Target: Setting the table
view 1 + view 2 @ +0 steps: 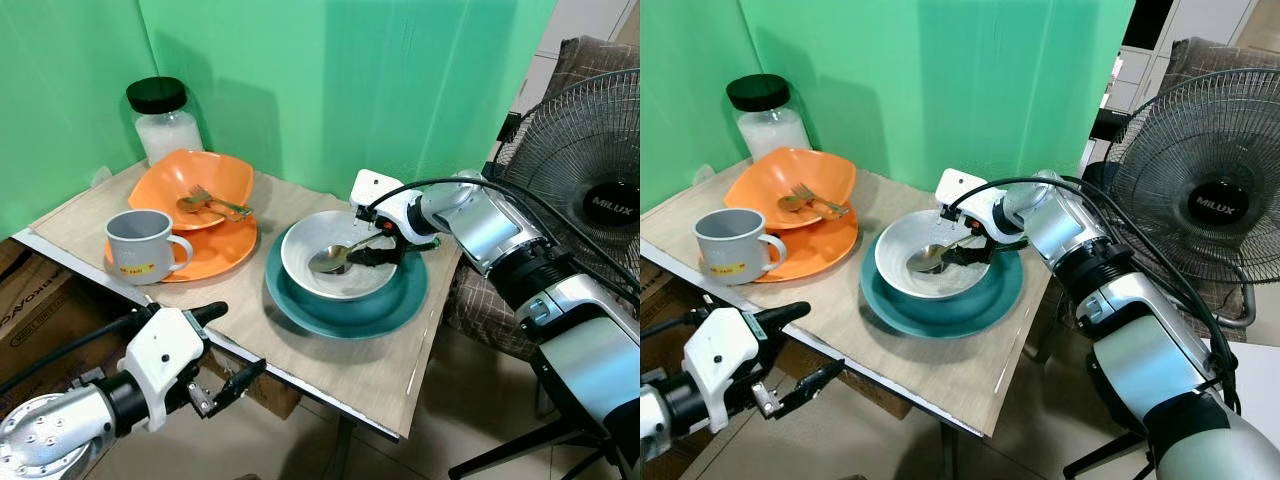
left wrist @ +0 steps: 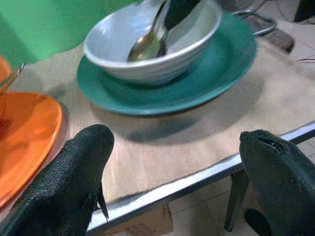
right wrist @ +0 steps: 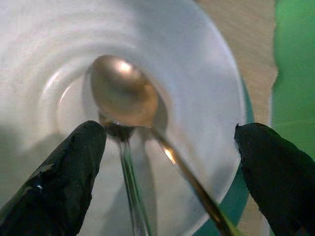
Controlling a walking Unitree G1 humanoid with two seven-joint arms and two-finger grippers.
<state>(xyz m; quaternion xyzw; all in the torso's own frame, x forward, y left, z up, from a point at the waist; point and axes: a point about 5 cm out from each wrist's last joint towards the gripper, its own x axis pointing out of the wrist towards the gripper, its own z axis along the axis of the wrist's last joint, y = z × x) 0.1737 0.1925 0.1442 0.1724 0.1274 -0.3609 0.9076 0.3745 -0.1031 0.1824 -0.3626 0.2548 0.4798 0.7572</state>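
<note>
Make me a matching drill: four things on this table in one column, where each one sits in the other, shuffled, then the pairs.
Things
1. spoon
2. fork
3. mug
4. jar

Places
A. on the orange plate's near edge
B. by the green backdrop, behind the orange bowl
C. in the white bowl on the teal plate, under the open right gripper
D. in the orange bowl

Pairs: 1-C, 2-D, 3-A, 4-B

Wooden table (image 1: 330, 360) — holds teal plate (image 1: 400, 300), orange plate (image 1: 225, 250), glass jar (image 1: 165, 120).
</note>
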